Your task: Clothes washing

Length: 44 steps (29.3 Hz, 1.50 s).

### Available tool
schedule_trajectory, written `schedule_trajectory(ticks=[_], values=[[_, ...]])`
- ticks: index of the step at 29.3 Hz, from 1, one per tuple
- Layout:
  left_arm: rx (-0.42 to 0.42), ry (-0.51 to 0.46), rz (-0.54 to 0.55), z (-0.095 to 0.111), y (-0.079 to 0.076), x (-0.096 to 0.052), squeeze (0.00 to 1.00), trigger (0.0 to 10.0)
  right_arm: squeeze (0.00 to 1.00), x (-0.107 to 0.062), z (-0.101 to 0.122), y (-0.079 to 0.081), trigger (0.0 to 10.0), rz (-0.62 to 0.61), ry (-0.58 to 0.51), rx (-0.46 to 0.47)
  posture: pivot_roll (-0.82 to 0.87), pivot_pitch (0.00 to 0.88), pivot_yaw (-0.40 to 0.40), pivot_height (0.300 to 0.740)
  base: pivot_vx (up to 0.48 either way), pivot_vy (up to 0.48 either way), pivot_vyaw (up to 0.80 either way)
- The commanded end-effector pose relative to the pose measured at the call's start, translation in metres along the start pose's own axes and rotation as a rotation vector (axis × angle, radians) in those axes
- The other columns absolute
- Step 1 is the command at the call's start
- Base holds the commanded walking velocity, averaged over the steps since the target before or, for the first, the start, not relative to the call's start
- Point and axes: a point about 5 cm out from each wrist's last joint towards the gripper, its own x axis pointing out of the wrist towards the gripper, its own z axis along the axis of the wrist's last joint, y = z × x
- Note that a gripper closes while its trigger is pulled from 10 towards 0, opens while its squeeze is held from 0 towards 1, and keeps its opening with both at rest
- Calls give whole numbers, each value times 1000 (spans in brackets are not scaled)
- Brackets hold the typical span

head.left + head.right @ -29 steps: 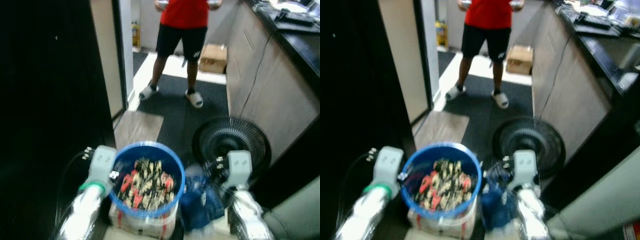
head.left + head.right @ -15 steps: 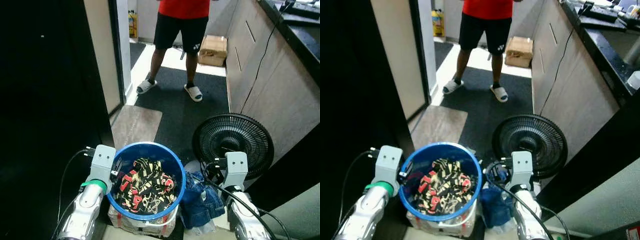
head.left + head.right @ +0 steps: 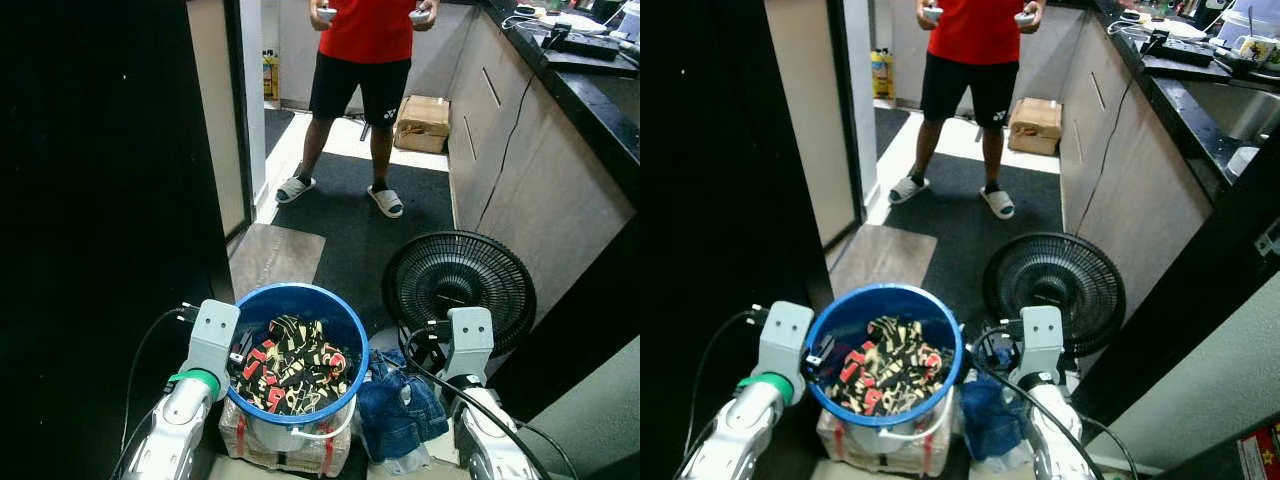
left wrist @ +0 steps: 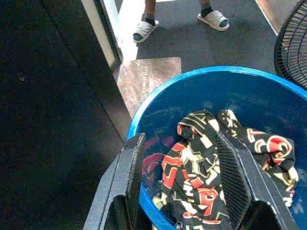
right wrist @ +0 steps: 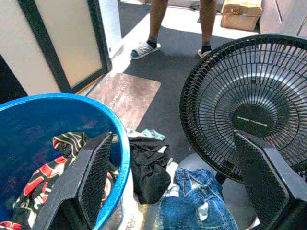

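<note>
You're at the gathering stage: the blue bucket (image 3: pixel 297 345) sits on a wrapped box between your arms, a red-and-black patterned garment (image 4: pixel 206 167) already inside. Left pincer (image 4: pixel 184 179) is spread wide, straddling the bucket rim, clamped on nothing. Right pincer (image 5: pixel 180 184) gapes too, hovering empty over the jeans (image 5: pixel 196 206) beside the fan (image 3: pixel 458 283); I'd lower it onto the denim next

Your head cameras look forward and down from above the blue bucket (image 3: pixel 296 305). Each wrist camera sits close at the bucket's rim, facing the far floor. All views share the bucket and the fan (image 3: pixel 458 281).
</note>
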Motion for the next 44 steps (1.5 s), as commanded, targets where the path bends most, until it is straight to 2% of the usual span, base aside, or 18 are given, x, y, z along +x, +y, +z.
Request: schedule_trajectory(ticks=[1, 20, 29, 34, 44], values=[[-12, 18, -2, -4, -1, 0, 0, 10000, 0, -2, 1, -3, 10000, -12, -11, 5, 10, 58, 7, 740, 0, 0, 0], [-1, 18, -2, -4, -1, 1, 0, 10000, 0, -1, 1, 0, 10000, -1, -16, 4, 8, 53, 9, 740, 0, 0, 0], [5, 46, -20, -12, -7, 0, 0, 10000, 0, -2, -1, 2, 10000, 12, -8, -26, 11, 58, 3, 740, 0, 0, 0], [-74, -34, 6, 13, -11, 16, 0, 10000, 0, 9, 14, -4, 10000, -2, -47, -33, 12, 57, -6, 740, 0, 0, 0], [-70, -38, 17, 13, -9, 15, 0, 10000, 0, 12, 16, -4, 10000, -6, -45, -44, 15, 52, -7, 740, 0, 0, 0]])
